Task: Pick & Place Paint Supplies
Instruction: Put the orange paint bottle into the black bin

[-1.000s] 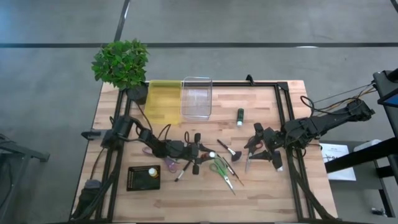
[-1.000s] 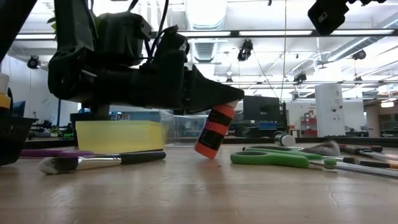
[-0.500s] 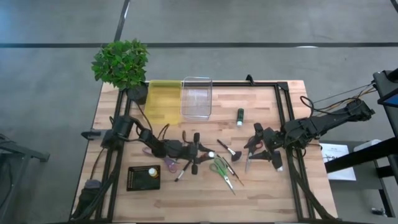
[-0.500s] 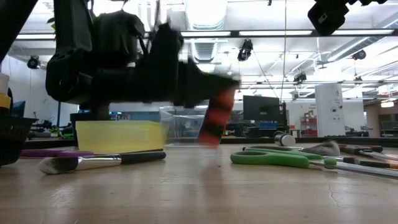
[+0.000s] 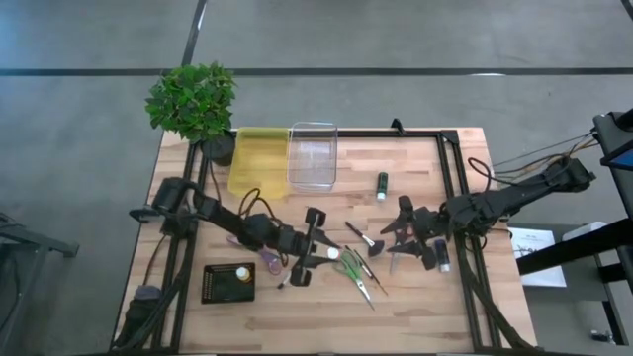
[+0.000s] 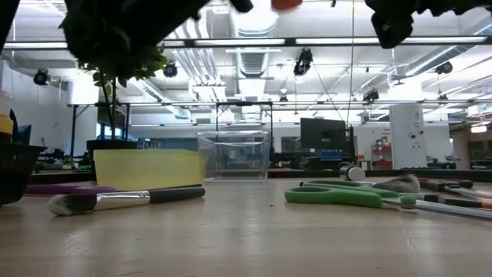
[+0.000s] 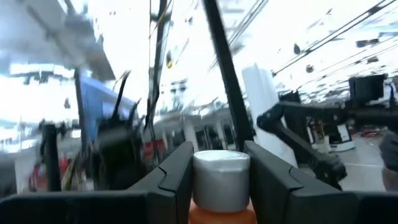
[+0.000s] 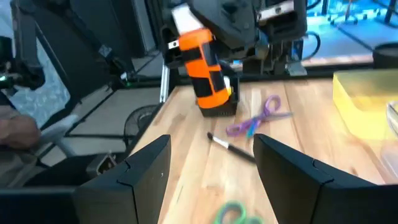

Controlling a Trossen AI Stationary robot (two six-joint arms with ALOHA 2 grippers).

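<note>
My left gripper (image 5: 322,253) is shut on an orange paint bottle with a white cap (image 8: 203,65), raised above the table's middle. In the low view only the bottle's orange end (image 6: 287,4) shows at the top edge. My right gripper (image 5: 399,230) hovers open right of the middle, its fingers (image 8: 146,171) spread and pointing toward the left arm. A green bottle (image 5: 382,185) lies on its side farther back. A yellow bottle sits in a black tray (image 5: 228,283). Brushes (image 5: 362,238) lie flat near green scissors (image 5: 357,274). My left gripper pinches the orange bottle between its two fingers (image 7: 177,180) at the white cap end (image 7: 221,176). The fingers lie across the bottle. It is lifted clear of the table and hangs tilted, its orange body (image 8: 208,78) below the fingers.
A clear bin (image 5: 313,155) and a yellow bin (image 5: 259,161) stand at the far side, beside a potted plant (image 5: 193,99). Purple scissors (image 5: 268,260) and a pale-headed brush (image 6: 123,200) lie near the left arm. Bare wood shows along the near edge.
My left gripper has risen with the orange bottle and shifted a little toward the near right. A second ago the bottle stood tilted with its bottom on the table. Now it is lifted clear, almost out of the low view's top.
</note>
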